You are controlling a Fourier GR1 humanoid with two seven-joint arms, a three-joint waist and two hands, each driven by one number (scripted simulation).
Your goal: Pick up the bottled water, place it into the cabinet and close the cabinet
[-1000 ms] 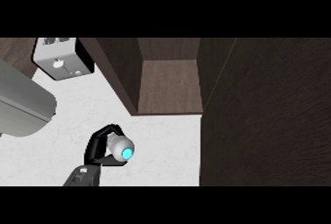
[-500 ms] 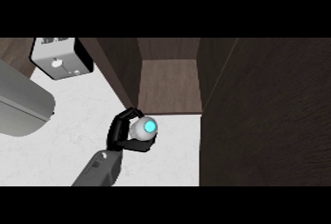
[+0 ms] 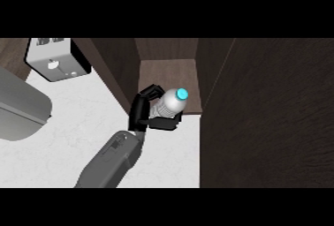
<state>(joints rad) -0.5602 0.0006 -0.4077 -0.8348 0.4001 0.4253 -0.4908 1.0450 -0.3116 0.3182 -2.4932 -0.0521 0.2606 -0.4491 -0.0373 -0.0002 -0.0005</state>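
**Bottle at the mouth of the cabinet, placing step in hand**

The dark brown wooden cabinet (image 3: 168,70) serves as the landmark here: its open compartment shows a brown inner floor between two dark side walls. Right at the front edge of that compartment, the clear plastic water bottle with the bright blue cap (image 3: 172,102) is carried by one black hand (image 3: 146,115), whose fingers and thumb are curled round the bottle's body. The bottle is tilted, cap pointing up and into the opening. Only this one hand shows; by its place in the view it cannot be told with certainty which arm it belongs to, though the grey forearm comes in from the lower left of the cabinet, so it reads as the left. The other hand is not in view.

The pick-up looks done; the step under way is placing the bottle inside. The next move, as a judgement, calls for carrying the bottle deeper over the cabinet's inner floor, clear of the left side wall just beside the hand, setting it down, then opening the fingers and drawing back. The large dark panel right of the opening (image 3: 274,114) is probably the door that has to be closed afterwards.

Left of the cabinet, on the white marble bench (image 3: 72,128), stand a silver toaster (image 3: 57,62) and a grey rounded appliance (image 3: 20,110), both well apart from the bottle.
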